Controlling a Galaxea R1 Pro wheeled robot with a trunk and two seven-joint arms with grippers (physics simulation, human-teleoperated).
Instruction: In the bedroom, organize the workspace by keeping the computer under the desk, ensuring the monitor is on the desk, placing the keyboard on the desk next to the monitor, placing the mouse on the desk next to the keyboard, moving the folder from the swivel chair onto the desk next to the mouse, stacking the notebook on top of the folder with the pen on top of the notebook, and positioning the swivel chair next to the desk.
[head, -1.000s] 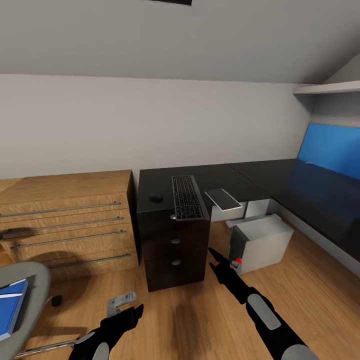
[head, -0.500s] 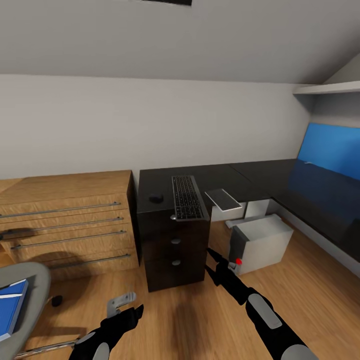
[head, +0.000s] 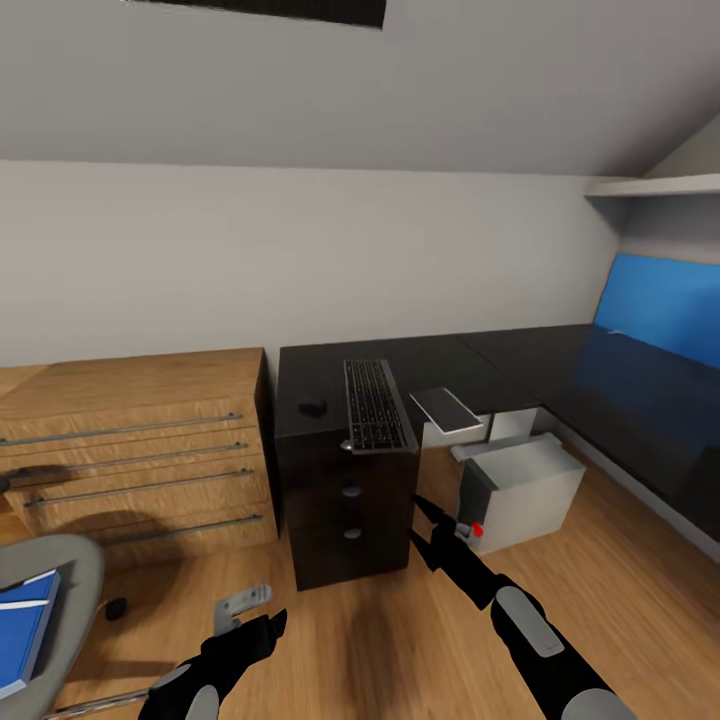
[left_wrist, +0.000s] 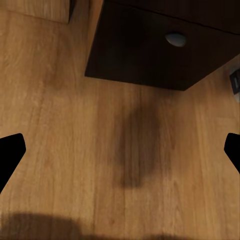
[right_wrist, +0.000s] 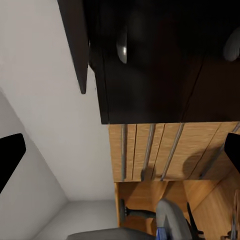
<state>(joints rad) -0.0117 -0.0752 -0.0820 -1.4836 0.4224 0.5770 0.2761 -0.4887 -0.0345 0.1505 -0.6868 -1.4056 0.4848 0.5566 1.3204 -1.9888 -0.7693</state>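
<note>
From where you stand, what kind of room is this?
Likely a home office corner under a sloped ceiling: a dark L-shaped desk carrying a black keyboard, a wooden drawer chest, and a grey swivel chair.

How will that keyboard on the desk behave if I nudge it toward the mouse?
The keyboard looks flat, thin and rigid, so it will probably slide in one piece rather than flex or tip. Its near end overhangs the desk front edge, so a crooked push might pivot it off. The mouse sits apart, likely light enough to skid if bumped.
</note>
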